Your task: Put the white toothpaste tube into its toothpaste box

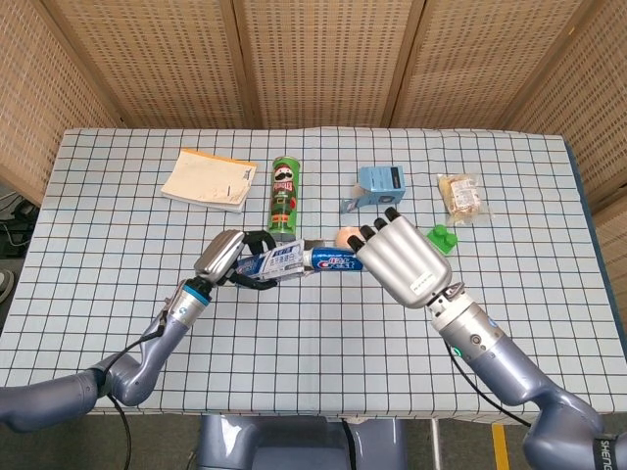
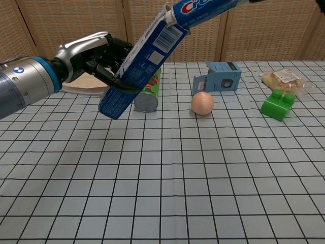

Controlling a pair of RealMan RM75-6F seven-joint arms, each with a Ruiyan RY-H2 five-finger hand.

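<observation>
My left hand point(image 1: 227, 260) point(image 2: 91, 56) grips the blue toothpaste box point(image 1: 270, 262) point(image 2: 143, 63) above the table, its open end tilted up toward my right. The white toothpaste tube point(image 1: 334, 259) point(image 2: 203, 10) has its leading end inside that open end, while most of the tube still shows outside. My right hand point(image 1: 397, 258) holds the tube's far end. In the chest view that hand is almost wholly cut off at the top edge.
A green chips can point(image 1: 284, 198) point(image 2: 147, 91) lies behind the box. An egg point(image 2: 202, 103), a small open blue carton point(image 1: 377, 183) point(image 2: 219, 77), a green block point(image 2: 277, 103), a wrapped snack point(image 1: 460, 195) and a notebook point(image 1: 207, 179) lie on the checked table point(image 1: 323, 352).
</observation>
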